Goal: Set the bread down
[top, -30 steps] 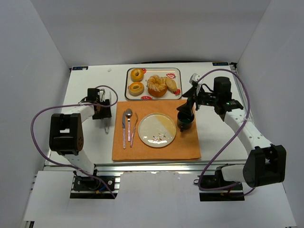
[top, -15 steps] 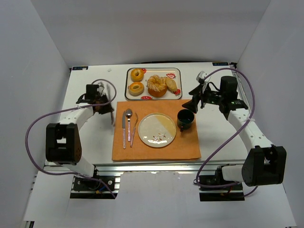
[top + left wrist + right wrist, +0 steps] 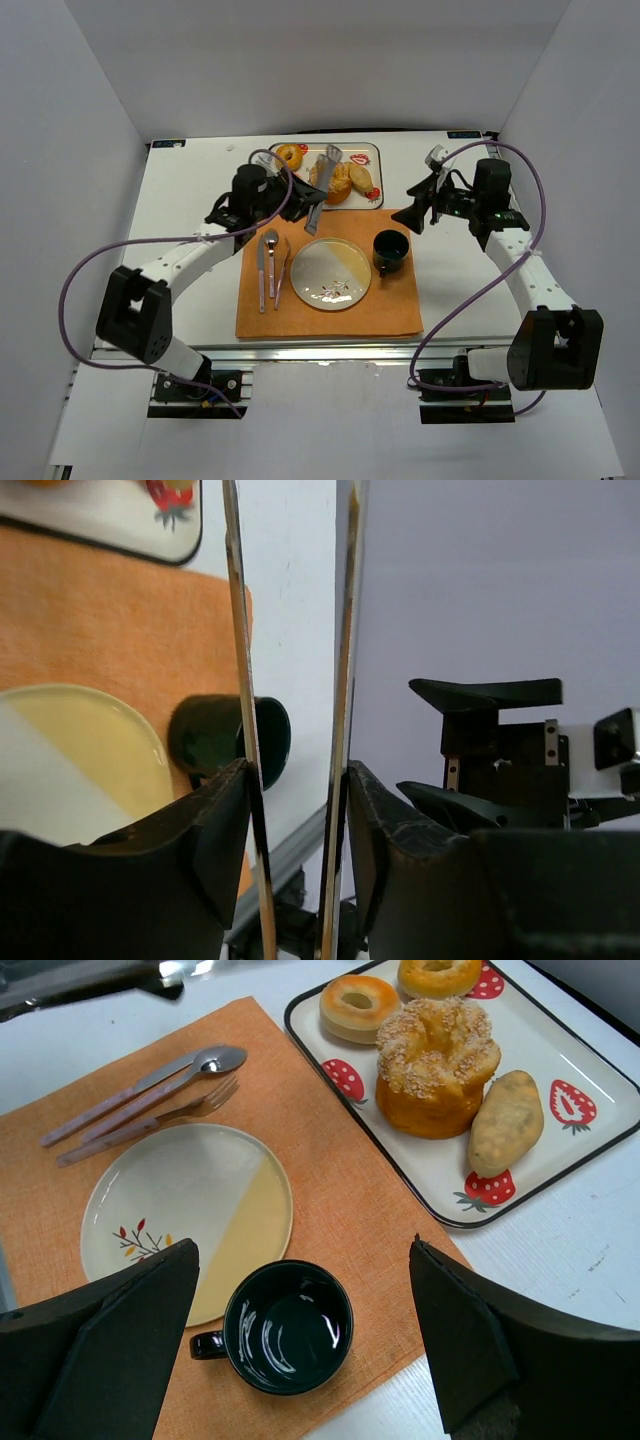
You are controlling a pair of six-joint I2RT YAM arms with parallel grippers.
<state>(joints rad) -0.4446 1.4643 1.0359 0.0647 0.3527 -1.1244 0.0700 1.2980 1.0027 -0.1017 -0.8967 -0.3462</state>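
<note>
Grips a pair of metal tongs in the left tool, fingers clamped on the outer faces of both blades, with a narrow gap between the blades. Reaches with them from the left across the near edge of the tray; seems to have the tips above the sugared pastry, though from overhead cannot tell whether touching it or clear of it.

Holds the right tool with jaws spread wide and nothing between them, above the right part of the orange mat, over the dark cup.

Bread lying at the right end of the strawberry-printed tray, just beside the pastry, well apart from both tools. Two ring doughnuts at the tray's left end.

On the mat, left to right: cutlery, a round plate with a leaf sprig and bare of food, then the cup just beside it. Mat and tray flat on the white surface.
</note>
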